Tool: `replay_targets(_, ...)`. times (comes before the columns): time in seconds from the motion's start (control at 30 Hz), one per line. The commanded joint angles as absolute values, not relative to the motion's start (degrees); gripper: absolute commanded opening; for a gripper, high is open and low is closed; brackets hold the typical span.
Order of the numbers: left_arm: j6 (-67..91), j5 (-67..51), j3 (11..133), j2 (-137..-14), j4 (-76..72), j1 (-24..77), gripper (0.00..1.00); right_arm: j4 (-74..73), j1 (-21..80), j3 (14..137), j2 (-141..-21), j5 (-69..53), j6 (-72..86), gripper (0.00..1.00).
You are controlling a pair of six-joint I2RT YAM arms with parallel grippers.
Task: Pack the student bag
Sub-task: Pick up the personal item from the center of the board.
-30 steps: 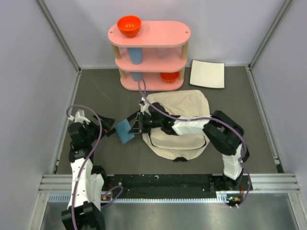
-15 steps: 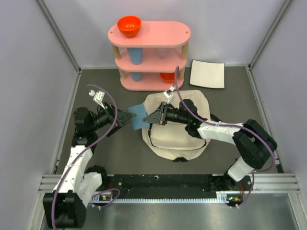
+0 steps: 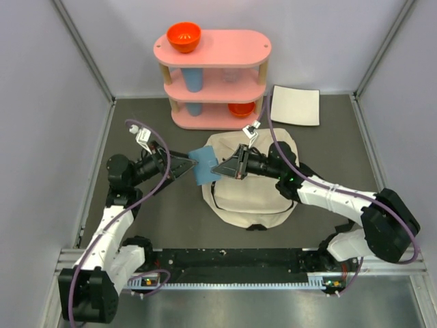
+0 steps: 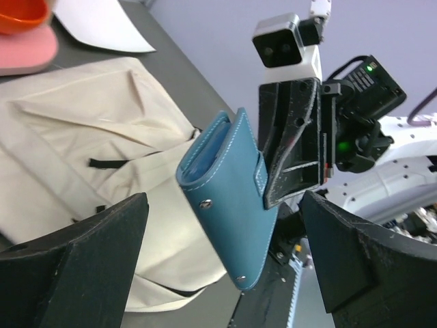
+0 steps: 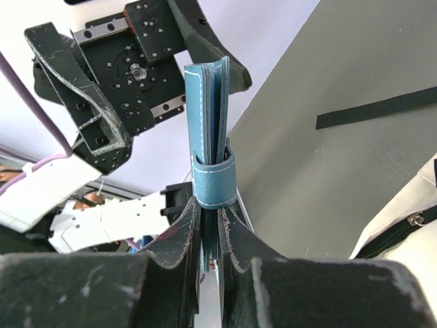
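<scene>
Item 1: wallet (image 3: 202, 165), blue, snap strap. Your right claw (image 5: 208, 205) is clamped on its strap end and holds it clear of the desk (image 3: 157, 212), probably presenting it for a handover.
Item 2: your left claw (image 3: 186, 166), fingers spread wide and facing the wallet; contact cannot be told.
Item 3: bag (image 3: 256, 188), cream, lying mid-desk. The wallet hangs at its 10 o'clock corner.

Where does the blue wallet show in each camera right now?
Top external: blue wallet mid-frame, between left gripper and right gripper.
Left wrist: blue wallet centre, tilted, in the right gripper.
Right wrist: blue wallet centre, edge-on, clamped from below.
Shared landmark: student bag, cream in all three.
</scene>
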State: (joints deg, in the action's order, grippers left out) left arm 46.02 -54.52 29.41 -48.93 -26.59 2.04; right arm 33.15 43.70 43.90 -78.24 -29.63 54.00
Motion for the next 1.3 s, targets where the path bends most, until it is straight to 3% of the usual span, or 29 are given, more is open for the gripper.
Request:
replay_targets(0.0, 49.9, -57.0, 29.4, -51.3, -38.1, 6.1, 0.99, 34.6, 43.5, 44.6, -76.4, -31.7, 51.3, 0.0)
replay_targets(0.13, 48.7, -55.5, 28.9, -51.2, -38.2, 7.1, 0.93, 34.8, 43.6, 45.1, -76.8, -33.8, 50.7, 0.0)
replay_targets(0.17, 48.2, -55.6, 29.3, -51.3, -36.9, 7.0, 0.74, 34.8, 43.5, 45.0, -76.8, -34.0, 50.5, 0.0)
replay_targets(0.2, 47.9, -55.4, 29.3, -51.2, -36.9, 7.0, 0.65, 34.7, 43.5, 45.0, -77.1, -34.4, 50.4, 0.0)
replay_targets(0.3, 47.9, -52.6, 28.2, -50.2, -36.9, 7.1, 0.46, 35.1, 43.5, 45.4, -77.6, -36.3, 50.0, 0.0)
replay_targets(0.37, 47.6, -52.5, 27.9, -50.2, -36.7, 7.2, 0.42, 35.6, 43.5, 45.2, -77.8, -36.7, 49.9, 0.0)
replay_targets(0.4, 47.6, -52.8, 27.9, -50.5, -36.7, 7.2, 0.26, 35.5, 43.5, 45.1, -77.8, -36.6, 50.0, 0.0)
replay_targets(0.5, 47.3, -51.9, 27.6, -49.8, -35.7, 7.1, 0.09, 34.4, 43.5, 44.9, -77.7, -35.3, 49.8, 0.08)
replay_targets(0.53, 47.1, -50.3, 27.4, -49.4, -35.0, 7.2, 0.0, 33.9, 43.5, 44.7, -77.5, -33.5, 49.7, 0.22)
replay_targets(0.6, 46.6, -47.0, 27.0, -47.1, -33.1, 7.1, 0.0, 29.7, 43.4, 44.3, -76.1, -29.3, 49.7, 0.38)
replay_targets(0.63, 46.6, -42.1, 26.5, -46.0, -31.1, 7.2, 0.0, 27.2, 43.5, 43.2, -75.2, -21.3, 50.1, 0.64)
replay_targets(0.73, 49.7, -33.3, 25.6, -42.2, -30.6, 6.9, 0.0, 29.3, 43.7, 38.2, -71.5, -11.2, 53.7, 0.85)
replay_targets(0.97, 63.8, -29.0, 22.0, -43.7, -45.5, 6.9, 0.0, 38.3, 45.1, 35.5, -70.7, -8.8, 57.0, 0.9)
replay_targets(1.07, 65.6, -30.1, 21.2, -45.6, -49.5, 7.2, 0.0, 51.0, 45.7, 33.2, -73.4, -10.8, 60.8, 0.9)
replay_targets(1.27, 67.8, -31.3, 18.6, -47.5, -54.9, 7.3, 0.0, 62.1, 46.3, 35.1, -81.6, -15.8, 67.0, 0.9)
